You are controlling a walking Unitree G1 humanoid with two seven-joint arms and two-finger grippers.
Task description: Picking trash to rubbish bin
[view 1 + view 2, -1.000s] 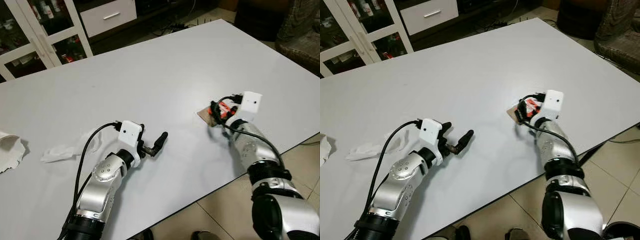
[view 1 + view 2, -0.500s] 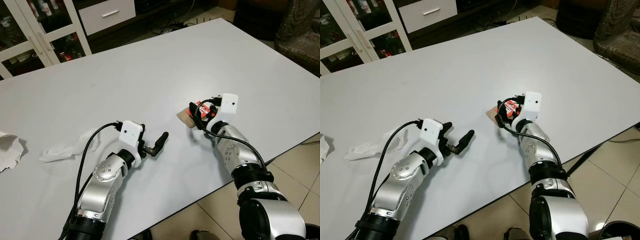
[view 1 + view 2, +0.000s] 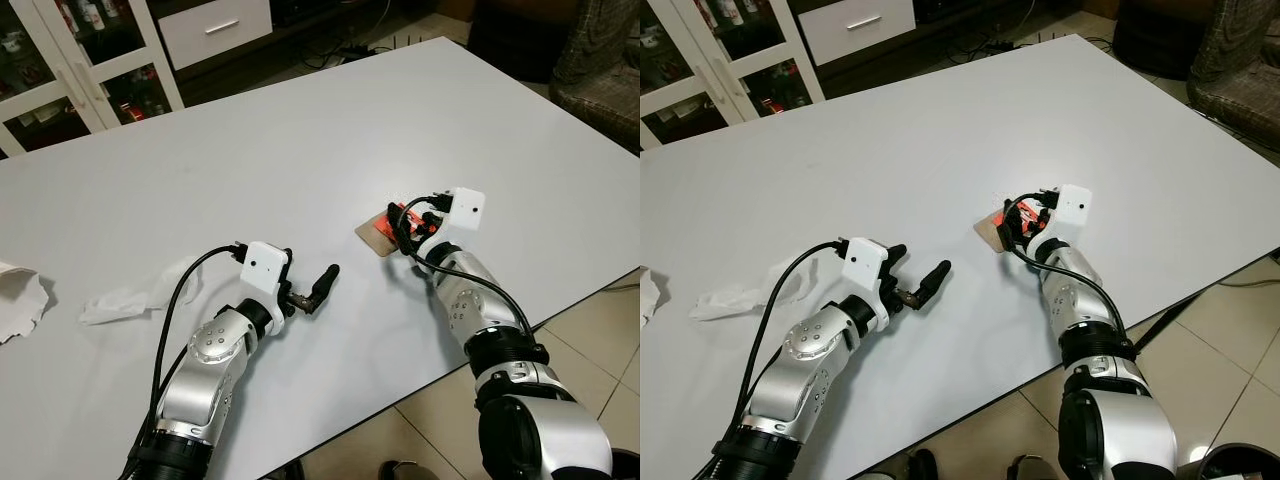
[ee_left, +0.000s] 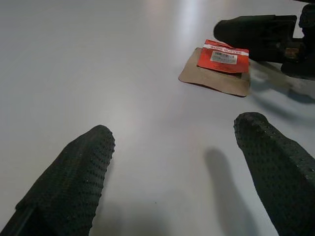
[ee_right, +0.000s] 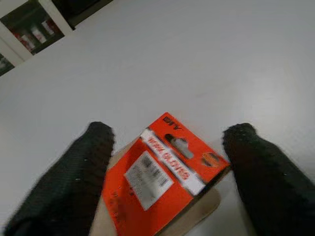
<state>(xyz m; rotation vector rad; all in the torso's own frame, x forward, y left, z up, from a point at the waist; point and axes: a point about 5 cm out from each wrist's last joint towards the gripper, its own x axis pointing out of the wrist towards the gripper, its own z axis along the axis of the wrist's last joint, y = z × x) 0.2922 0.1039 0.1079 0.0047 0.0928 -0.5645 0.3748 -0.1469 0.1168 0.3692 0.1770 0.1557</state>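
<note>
A brown card with a red "work gloves" label (image 3: 379, 229) lies flat on the white table (image 3: 300, 140), towards its front right. My right gripper (image 3: 404, 222) is open just over it; in the right wrist view the card (image 5: 162, 179) sits between the two spread fingers (image 5: 81, 172). My left gripper (image 3: 306, 274) rests open on the table left of the card, with nothing between its fingers (image 4: 74, 172); the card (image 4: 216, 69) lies ahead of it. A crumpled white tissue (image 3: 125, 298) lies beside my left forearm. A second tissue (image 3: 20, 300) is at the far left edge.
The table's front edge runs diagonally close by my right elbow, with tiled floor (image 3: 430, 420) below. A glass-door cabinet (image 3: 80, 70) and a drawer (image 3: 215, 30) stand behind the table. A dark seat (image 3: 600, 70) is at the back right.
My right gripper slid leftward along the table with the card, then drew back a little; the card now lies flat between its open fingers. The left arm has hardly moved.
</note>
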